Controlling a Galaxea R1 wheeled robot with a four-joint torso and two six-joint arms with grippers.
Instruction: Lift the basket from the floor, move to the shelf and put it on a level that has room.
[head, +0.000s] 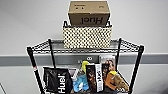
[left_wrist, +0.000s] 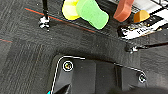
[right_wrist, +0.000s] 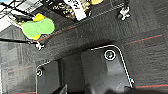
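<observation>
The cream woven basket (head: 87, 37) stands upright on the level (head: 43, 46), the top wire tier of the black shelf (head: 32, 58), in the middle and close to the wall. A brown "Huel" box (head: 89, 12) sits on top of it. Nothing holds the basket in the head view. Both wrist views look down on the dark carpet floor (left_wrist: 22, 57) (right_wrist: 150, 57) by the shelf's small wheels (left_wrist: 44, 23) (right_wrist: 124, 11), with both arms hanging low beside the robot's dark base plate.
The tier below is crowded with a black Huel bag (head: 58, 80), a blue bottle (head: 80, 83), cartons (head: 96, 77) and an orange toy (head: 116, 81). Green and yellow sponges (left_wrist: 93, 13) (right_wrist: 38, 27) lie on the lowest tier. A grey wall stands behind the shelf.
</observation>
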